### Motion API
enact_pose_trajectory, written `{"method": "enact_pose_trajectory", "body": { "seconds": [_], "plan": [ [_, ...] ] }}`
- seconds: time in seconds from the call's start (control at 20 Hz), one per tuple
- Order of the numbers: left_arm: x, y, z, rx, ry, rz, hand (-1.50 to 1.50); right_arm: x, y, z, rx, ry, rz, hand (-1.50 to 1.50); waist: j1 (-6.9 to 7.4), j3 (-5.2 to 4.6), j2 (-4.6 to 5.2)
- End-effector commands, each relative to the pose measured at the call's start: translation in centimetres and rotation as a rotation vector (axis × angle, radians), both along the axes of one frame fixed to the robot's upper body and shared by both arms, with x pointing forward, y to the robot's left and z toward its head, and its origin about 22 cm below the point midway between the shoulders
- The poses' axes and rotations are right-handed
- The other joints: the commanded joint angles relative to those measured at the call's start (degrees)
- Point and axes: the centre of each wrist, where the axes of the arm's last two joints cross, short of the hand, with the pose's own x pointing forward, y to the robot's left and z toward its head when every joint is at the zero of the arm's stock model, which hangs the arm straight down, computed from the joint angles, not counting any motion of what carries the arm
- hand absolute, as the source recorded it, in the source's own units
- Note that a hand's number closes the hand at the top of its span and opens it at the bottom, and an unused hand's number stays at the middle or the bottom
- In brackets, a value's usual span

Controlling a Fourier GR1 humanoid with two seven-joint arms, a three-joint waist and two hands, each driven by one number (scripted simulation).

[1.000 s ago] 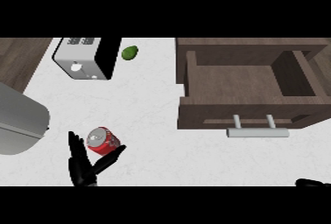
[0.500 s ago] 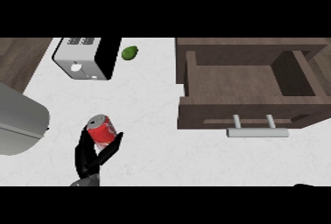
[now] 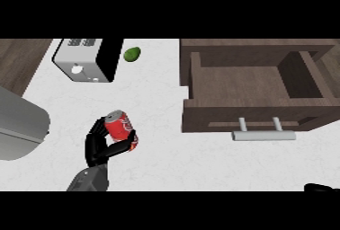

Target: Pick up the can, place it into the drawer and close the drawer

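Note:
A red can [image 3: 120,129] with a silver top is held tilted above the white counter, left of centre in the head view. My left hand [image 3: 100,148] is shut on it, with fingers and thumb curled round its lower part. The open wooden drawer [image 3: 246,85] lies at the upper right, its inside bare, with a grey bar handle [image 3: 263,134] on its front. The can is well to the left of the drawer's front. Only a black sliver of my right hand [image 3: 323,187] shows at the lower right corner.
A silver and black toaster [image 3: 83,60] stands at the back left, with a small green fruit [image 3: 132,54] beside it. A large grey rounded object [image 3: 16,126] fills the left edge. White counter [image 3: 199,161] lies between the can and the drawer.
My left hand closed round the can, lifted it off the counter and carried it a little up and to the right. The drawer has not moved.

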Motion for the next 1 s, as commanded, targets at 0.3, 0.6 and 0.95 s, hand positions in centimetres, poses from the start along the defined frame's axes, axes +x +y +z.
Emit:
{"method": "enact_pose_trajectory", "body": {
  "seconds": [0.3,0.6,0.95],
  "plan": [
    [7.8,0.6,4.3,-0.029,-0.057,-0.331,1.5,-0.4,0.7,0.6,-0.007,-0.017,-0.004,-1.5,-0.59,-0.04,0.15],
    [10.1,-3.4,7.0,-0.027,-0.1,-0.42,1.5,0.7,0.3,0.7,-0.019,-0.013,-0.022,-1.5,0.05,0.02,-0.03],
    [12.1,-7.1,12.9,0.063,-0.15,-0.472,1.5,0.0,-0.3,0.7,-0.024,-0.019,-0.037,-1.5,0.5,0.05,-0.24]
  ]
}}
